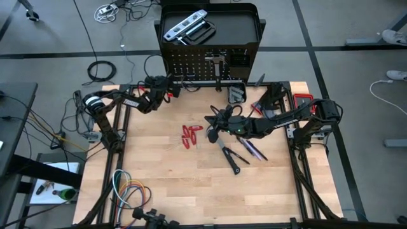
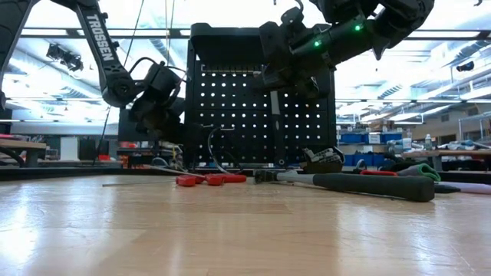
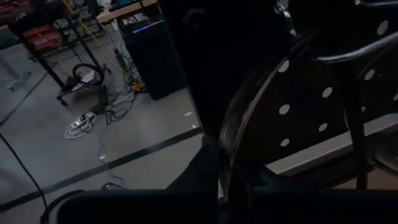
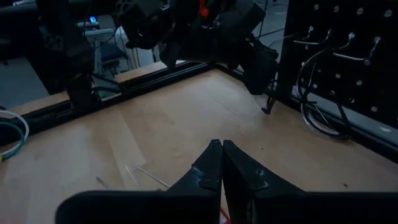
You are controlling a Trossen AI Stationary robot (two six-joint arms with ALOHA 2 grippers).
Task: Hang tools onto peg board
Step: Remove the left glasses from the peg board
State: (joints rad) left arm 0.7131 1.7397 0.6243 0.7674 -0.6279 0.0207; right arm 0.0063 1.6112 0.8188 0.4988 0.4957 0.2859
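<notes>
The black peg board (image 1: 210, 63) stands upright at the table's far edge, with a silver level (image 1: 184, 27) lying in the tray on top. My left gripper (image 1: 169, 86) is at the board's lower left, shut on a thin dark bent tool (image 4: 268, 99). A dark wire loop (image 4: 317, 118) hangs from pegs beside it. My right gripper (image 4: 222, 155) hovers shut and empty above mid-table (image 1: 213, 127). Red-handled hex keys and black-handled tools (image 1: 230, 156) lie flat on the wood. My left gripper pinches one end of the thin dark tool (image 3: 229, 168) between its two shut fingers, coming nearly level from the table's left toward the board. The tool's free end (image 4: 267, 112) hangs clear of the table, close in front of the board (image 3: 311, 112).
Coiled coloured cables (image 1: 127, 191) lie at the near left corner. A hammer with a dark grip (image 2: 368, 184) and more tools lie at mid-right. A small dark box (image 1: 236, 94) and a red frame (image 1: 302, 98) sit by the far edge. Bare wood lies near.
</notes>
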